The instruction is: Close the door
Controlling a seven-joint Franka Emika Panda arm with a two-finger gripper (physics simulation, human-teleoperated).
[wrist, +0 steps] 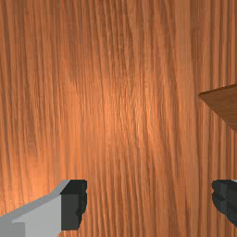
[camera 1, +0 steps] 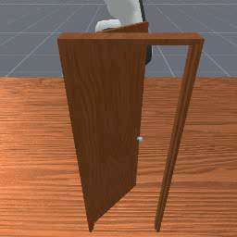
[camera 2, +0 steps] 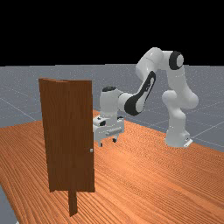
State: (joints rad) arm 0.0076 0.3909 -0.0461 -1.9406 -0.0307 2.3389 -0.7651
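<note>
Brown wood, darkly grained: our door (camera 1: 106, 115) stands open, swung back from its frame (camera 1: 134, 39) toward our arm (camera 2: 148, 61). In the front view its pale knob (camera 1: 140, 138) marks the free edge, with the bare post (camera 1: 178, 134) at three o'clock from it. In the far view our claw (camera 2: 108, 142) hangs at three o'clock from the door, above the desk (camera 2: 144, 175), fingers wide apart and nothing between them. We judge this the approach — the push not yet begun. Next we should bring the claw against the door's arm-side face, near the free edge — then press toward the frame until it meets the post.
</note>
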